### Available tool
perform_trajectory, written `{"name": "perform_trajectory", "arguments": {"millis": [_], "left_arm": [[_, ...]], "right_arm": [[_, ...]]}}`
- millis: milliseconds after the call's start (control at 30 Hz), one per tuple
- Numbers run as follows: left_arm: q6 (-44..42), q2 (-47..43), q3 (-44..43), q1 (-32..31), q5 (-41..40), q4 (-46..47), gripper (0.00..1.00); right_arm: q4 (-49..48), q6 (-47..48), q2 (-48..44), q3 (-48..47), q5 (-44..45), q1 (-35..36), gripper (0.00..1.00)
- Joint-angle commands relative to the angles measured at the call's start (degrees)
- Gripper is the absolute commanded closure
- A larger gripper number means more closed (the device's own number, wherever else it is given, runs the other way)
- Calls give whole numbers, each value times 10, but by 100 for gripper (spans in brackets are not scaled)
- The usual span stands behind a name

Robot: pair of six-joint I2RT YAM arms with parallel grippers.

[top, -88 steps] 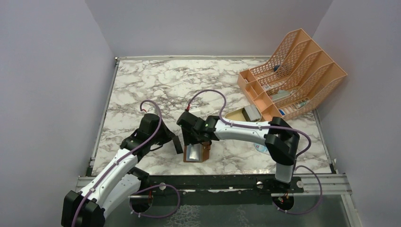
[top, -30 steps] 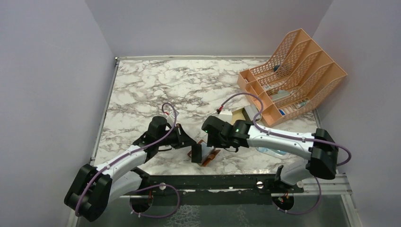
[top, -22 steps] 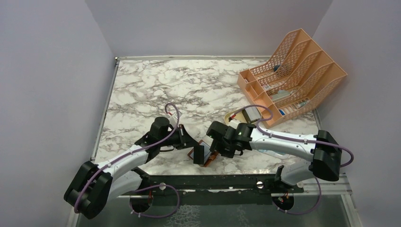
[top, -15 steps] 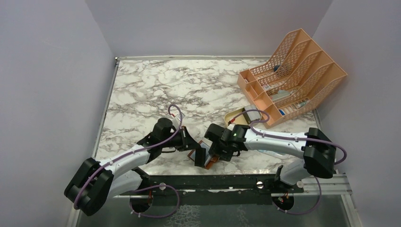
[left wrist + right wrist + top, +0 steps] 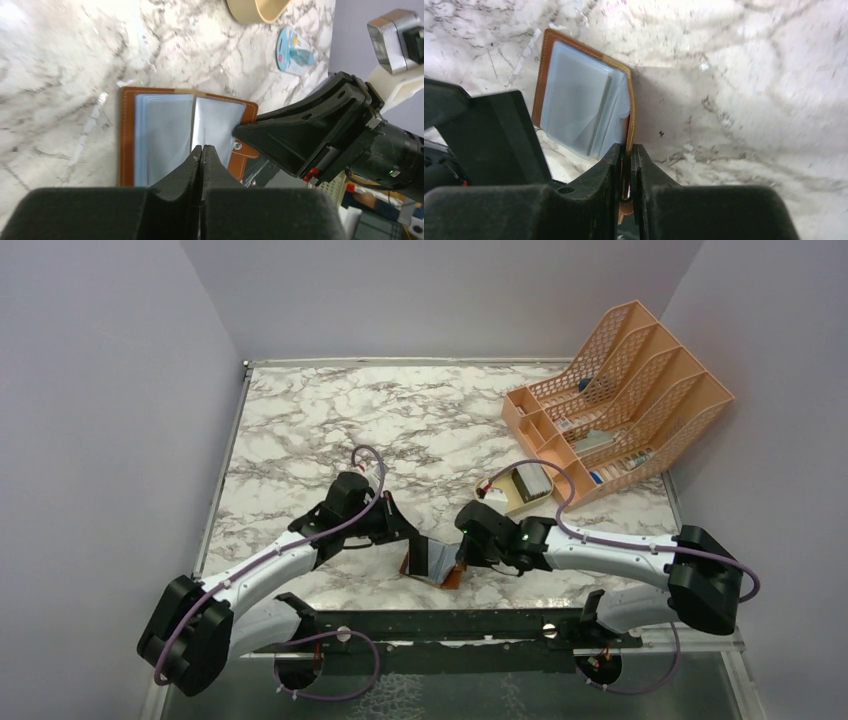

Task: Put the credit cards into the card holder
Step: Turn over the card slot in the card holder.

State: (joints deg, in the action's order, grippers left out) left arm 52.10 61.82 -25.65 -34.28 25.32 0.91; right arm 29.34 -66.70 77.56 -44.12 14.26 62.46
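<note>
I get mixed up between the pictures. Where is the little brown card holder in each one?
Top external: card holder low in the middle, near the table's front edge.
Left wrist: card holder in the centre, open, grey sleeves showing.
Right wrist: card holder upper left, open.
Shared landmark: the marble table under it in all three.

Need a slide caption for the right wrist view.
Right tool pinching the open card holder's leather edge over marble table.

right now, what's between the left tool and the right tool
The open card holder: the left tool pinches a black card, the right tool the holder's brown cover edge. Seen in the top view and both wrist views.
</note>
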Motion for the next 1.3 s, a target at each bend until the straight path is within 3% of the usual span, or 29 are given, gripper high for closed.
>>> {"name": "perform_trajectory", "arguments": {"millis": [0, 367, 800, 1267], "left_arm": [[-54, -11, -46, 27, -39, -102, 100], [-91, 20, -57, 50, -7, -122, 100], [-154, 81, -93, 65, 14, -168, 100], [-158, 94, -87, 85, 10, -182, 100]], "right_arm": [[-119, 149, -35, 34, -3, -23, 88], [-212, 271, -20, 73, -110, -67, 92], [-232, 299, 0, 83, -139, -84, 94], [-231, 308, 7, 77, -140, -83, 94]]}}
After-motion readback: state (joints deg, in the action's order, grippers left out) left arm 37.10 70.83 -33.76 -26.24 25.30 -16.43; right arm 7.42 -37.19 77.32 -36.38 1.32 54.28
